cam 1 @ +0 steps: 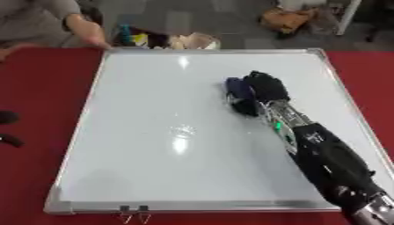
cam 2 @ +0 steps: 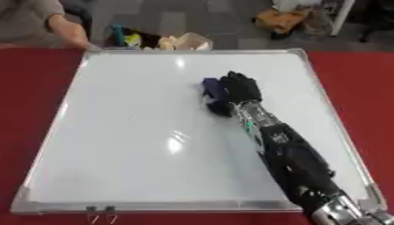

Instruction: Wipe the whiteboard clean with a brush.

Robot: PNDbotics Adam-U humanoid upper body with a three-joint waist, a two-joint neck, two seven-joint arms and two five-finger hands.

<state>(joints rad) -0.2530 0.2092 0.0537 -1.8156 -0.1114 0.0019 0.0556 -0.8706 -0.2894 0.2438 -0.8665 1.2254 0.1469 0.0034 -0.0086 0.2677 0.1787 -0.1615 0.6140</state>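
Nearest: two small metal clips [cam 1: 133,215] hanging off the front edge of the whiteboard's [cam 1: 154,132] silver frame. Whiteboard itself lying flat on a red bench [cam 1: 38,88], filling most of the view, surface white and glossy with bright glints of reflected light near the middle and toward the far edge. No marks readable on it. Right arm [cam 1: 331,167] entering from the lower right corner, black with silver joints, stretched diagonally across the board. Right hand [cam 2: 240,90] palm down right of the board's centre, fingers curled around a dark blue brush [cam 2: 211,90] pressed against the white surface; brush showing just at the hand's left side. Left edge of the left eye view: two dark shapes [cam 1: 8,127] over the red bench, too little visible to identify. Farther off, a person's hand [cam 1: 94,38] resting at the board's far left corner. Beyond the bench, a grey floor [cam 1: 192,17] with scattered clutter: a brown bag [cam 1: 285,17], pale containers [cam 1: 192,41], some coloured items.
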